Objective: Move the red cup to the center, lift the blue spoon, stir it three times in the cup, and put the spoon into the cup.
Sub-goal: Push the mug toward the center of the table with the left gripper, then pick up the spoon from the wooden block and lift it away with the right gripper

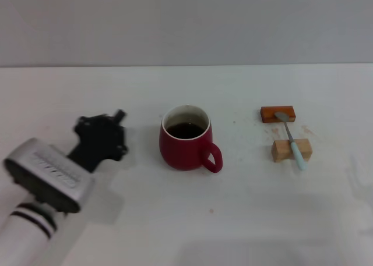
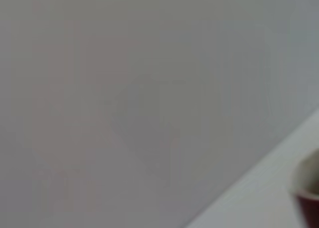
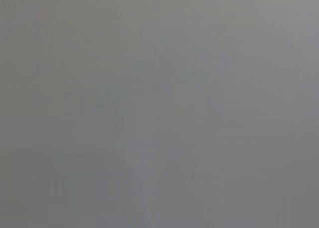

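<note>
Head view: red cup mid-counter; left gripper beside it, apart, finger state indiscernible.
Blue spoon bridges two blocks; left wrist view catches only the cup's edge.

Black left tool blurred in head view; finger state unreadable. Squat dark-red ceramic cup cut by left wrist frame edge, only a soft sliver. Right wrist view: featureless grey.

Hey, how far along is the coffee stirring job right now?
The red cup already stands mid-table. The left gripper is beside it, apart, holding nothing. The blue spoon lies untouched across the orange block and wooden block, so lifting, stirring and dropping it in remain.
</note>
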You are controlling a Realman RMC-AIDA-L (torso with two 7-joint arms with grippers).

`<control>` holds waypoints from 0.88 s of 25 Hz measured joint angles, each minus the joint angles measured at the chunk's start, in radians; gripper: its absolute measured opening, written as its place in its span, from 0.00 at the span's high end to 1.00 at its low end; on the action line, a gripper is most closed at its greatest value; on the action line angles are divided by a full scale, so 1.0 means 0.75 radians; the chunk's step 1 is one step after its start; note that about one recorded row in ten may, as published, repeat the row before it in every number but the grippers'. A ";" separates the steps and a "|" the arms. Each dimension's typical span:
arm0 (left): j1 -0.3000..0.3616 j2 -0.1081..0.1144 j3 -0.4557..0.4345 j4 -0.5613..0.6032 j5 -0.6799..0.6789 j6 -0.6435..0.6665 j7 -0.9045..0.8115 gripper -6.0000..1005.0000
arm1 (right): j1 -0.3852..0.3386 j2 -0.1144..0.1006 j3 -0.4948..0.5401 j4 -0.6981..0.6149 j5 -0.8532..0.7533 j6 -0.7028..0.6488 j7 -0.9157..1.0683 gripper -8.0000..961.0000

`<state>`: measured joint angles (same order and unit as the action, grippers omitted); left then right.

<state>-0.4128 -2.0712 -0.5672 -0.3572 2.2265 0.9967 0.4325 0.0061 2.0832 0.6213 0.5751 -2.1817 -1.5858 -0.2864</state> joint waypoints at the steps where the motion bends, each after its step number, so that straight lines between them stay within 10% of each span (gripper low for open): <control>1: 0.021 0.002 -0.029 0.002 0.000 0.022 0.000 0.98 | 0.000 0.000 0.000 -0.001 0.000 0.000 0.000 0.24; 20: 0.234 0.006 -0.430 0.061 -0.005 0.336 -0.522 0.97 | 0.000 0.000 -0.046 -0.010 0.052 -0.001 0.020 0.24; 22: 0.234 0.008 -0.436 0.074 -0.005 0.341 -0.562 0.85 | 0.006 -0.003 -0.069 -0.010 0.052 -0.006 0.071 0.24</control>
<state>-0.2373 -2.0651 -0.8939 -0.3014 2.2224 1.2522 0.0111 0.0109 2.0809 0.5699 0.5674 -2.1428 -1.5904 -0.2331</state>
